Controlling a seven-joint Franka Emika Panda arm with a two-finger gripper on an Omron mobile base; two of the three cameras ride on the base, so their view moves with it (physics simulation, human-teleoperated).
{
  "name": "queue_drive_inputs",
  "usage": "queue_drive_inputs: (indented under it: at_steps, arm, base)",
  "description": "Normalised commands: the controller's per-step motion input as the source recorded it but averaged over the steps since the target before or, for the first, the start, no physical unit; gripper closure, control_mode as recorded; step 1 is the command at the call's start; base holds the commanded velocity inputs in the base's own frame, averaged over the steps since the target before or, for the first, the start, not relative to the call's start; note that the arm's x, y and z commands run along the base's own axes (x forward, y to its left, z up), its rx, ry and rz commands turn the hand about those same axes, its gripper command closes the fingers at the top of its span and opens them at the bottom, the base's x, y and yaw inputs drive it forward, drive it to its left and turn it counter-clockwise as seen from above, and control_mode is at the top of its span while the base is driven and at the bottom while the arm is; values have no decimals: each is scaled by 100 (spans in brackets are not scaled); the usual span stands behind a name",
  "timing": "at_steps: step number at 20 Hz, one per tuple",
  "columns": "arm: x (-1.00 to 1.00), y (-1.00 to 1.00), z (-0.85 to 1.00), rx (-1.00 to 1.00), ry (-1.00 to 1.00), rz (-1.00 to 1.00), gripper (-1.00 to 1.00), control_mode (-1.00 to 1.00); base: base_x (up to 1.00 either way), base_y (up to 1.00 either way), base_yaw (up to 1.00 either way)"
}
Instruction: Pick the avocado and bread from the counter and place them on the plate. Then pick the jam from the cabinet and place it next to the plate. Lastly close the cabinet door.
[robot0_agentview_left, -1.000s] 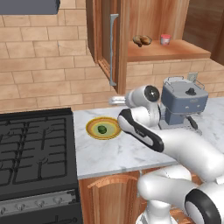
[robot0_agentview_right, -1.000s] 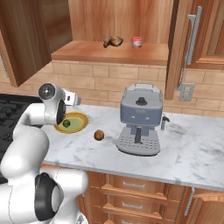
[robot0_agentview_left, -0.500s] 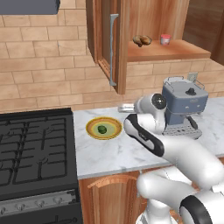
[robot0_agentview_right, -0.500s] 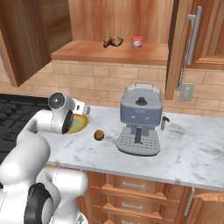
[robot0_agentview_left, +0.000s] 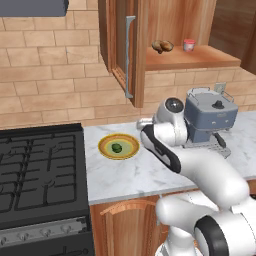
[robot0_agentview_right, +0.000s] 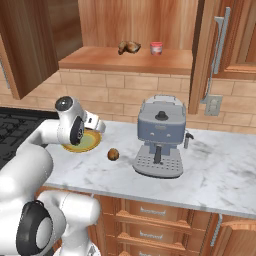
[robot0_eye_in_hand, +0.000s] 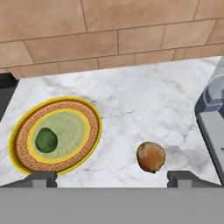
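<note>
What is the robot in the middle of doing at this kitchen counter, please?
It is loading a plate on the marble counter. The avocado already lies on the plate. The bread roll sits on the counter between the plate and the coffee machine, and the gripper hangs above it with jaws wide open, holding nothing. The jam jar is on the cabinet shelf, beside a lumpy pastry, and the cabinet door stands open.
</note>
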Motion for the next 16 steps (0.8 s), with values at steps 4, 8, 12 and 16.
queue_drive_inputs:
  at_steps: [4,8,12,16]
  arm:
    - [0,-17,-4,-8,18,1,-100,-100]
    - [-1,-18,-20,-5,9,5,-100,-100]
    - [-6,-13,-18,-2,0,5,-100,-100]
    - [-9,-16,-26,0,0,5,-100,-100]
  base:
    - [0,0,0]
    - [0,0,0]
    - [0,0,0]
    - [0,0,0]
